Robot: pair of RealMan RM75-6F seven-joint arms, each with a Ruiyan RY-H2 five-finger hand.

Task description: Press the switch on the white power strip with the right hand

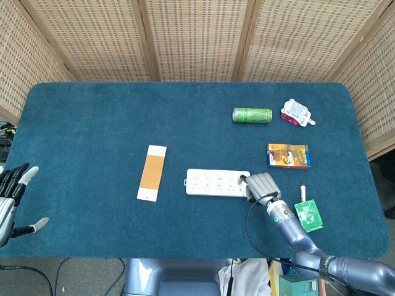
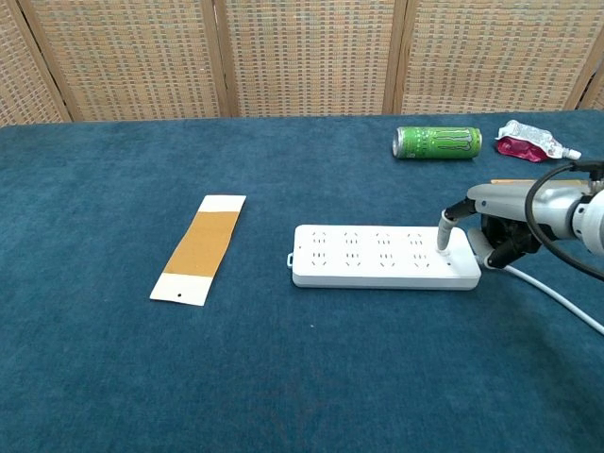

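surface (image 2: 113, 377): broad blue felt-like cloth; soft and grippy by the look of it, so I judge things set on it will not skate under a push.
white power strip (image 2: 377, 256): lies flat near the middle of the surface, long side across the view, its cord (image 2: 552, 294) running off from the right end. A stiff plastic body, light and low; likely to stay put under a downward press but to slide if pushed sideways. No need to lift or clasp it: the place to act on is the top face at the cord end, where the switch should sit, though the switch itself is too small to make out.
right hand (image 2: 500, 222): at the strip's right end, holding nothing; one of its fingers (image 2: 442, 233) points down with the tip on or just above the strip's top face, the others curled in under the palm. In the head view the right hand (image 1: 259, 185) covers that end.
left hand (image 1: 13, 196): at the far left edge of the surface, fingers spread, holding nothing, well apart from the strip.
press, as judged: straight down, short and light; a rocker switch needs little force.
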